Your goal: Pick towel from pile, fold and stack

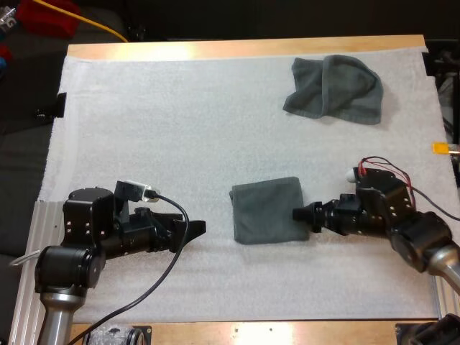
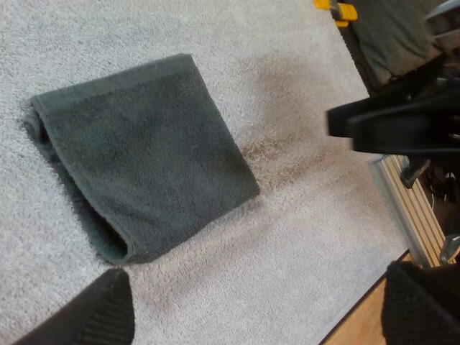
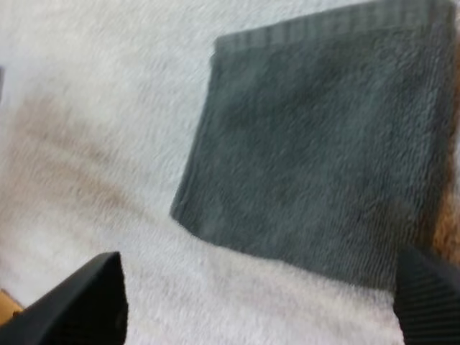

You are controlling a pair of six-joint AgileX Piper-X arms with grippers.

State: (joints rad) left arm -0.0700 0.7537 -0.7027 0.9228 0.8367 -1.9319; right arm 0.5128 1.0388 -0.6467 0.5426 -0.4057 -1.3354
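Grey crumpled towel (image 1: 334, 90) lies by the mat's (image 1: 158, 108) far-right corner, nearer the right gripper (image 1: 297, 213); it and the left gripper (image 1: 200, 228) gape empty.

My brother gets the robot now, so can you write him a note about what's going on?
Left gripper: open, over bare white mat, apart from the folded towel.
Right gripper: open, at the folded towel's edge.
Crumpled towel: at the mat's far side, untouched.
Done: one towel folded flat mid-mat.
Left: pick the crumpled towel, fold it, stack it on the folded one.
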